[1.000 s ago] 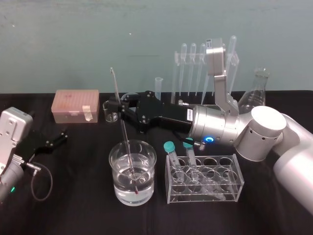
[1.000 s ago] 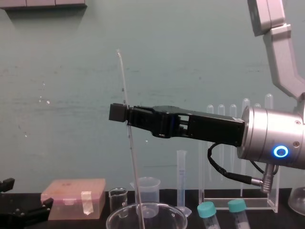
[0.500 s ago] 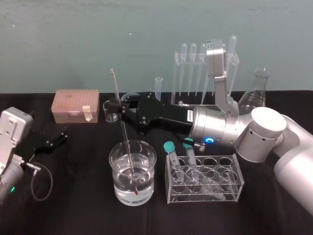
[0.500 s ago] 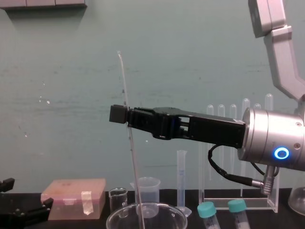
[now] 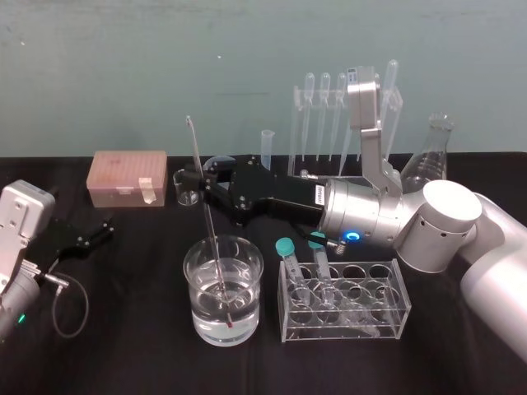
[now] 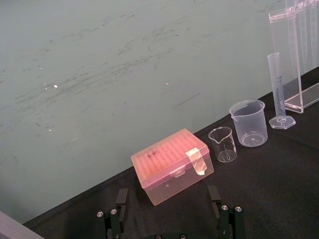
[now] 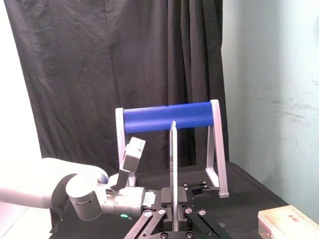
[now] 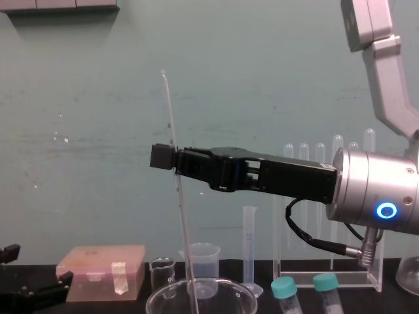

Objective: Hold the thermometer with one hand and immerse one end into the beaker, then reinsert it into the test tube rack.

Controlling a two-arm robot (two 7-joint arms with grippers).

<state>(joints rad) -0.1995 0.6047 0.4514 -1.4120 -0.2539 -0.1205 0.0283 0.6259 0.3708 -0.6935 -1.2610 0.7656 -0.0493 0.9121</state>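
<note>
The thermometer (image 5: 210, 222) stands almost upright, its long axis leaning a little so the top sits nearer the robot's left. Its red tip is down, under water in the large glass beaker (image 5: 251, 284) at the front of the tabletop (image 5: 132, 329), and the clear end points up against the green wall. The right gripper (image 5: 200, 175) reaches in level from the right, its fingers pinching the rod roughly a third of the way down. From the right wrist the rod (image 7: 172, 164) rises straight out from between those fingers.

From chest height the thermometer (image 8: 169, 118) runs off the bottom edge, so its tip is cut off there, and only the rim of the large beaker (image 8: 203, 288) is visible. Its tiny dark marks are too fine to read.

The large beaker is about half full of clear water. The plastic beaker (image 6: 248, 123) stands near the back wall and looks empty, as does the small glass beaker (image 6: 222, 144) just beside it. The test tube rack (image 6: 289, 59) stands behind, with pipettes hanging through its top bar; the right arm crosses in front of part of it. A low tube holder (image 5: 346, 300), just right of the large beaker, carries two teal-capped tubes.

The left gripper (image 5: 92, 234) rests low on the left, well apart from the large beaker, its fingers (image 6: 221, 209) spread with nothing between them.
</note>
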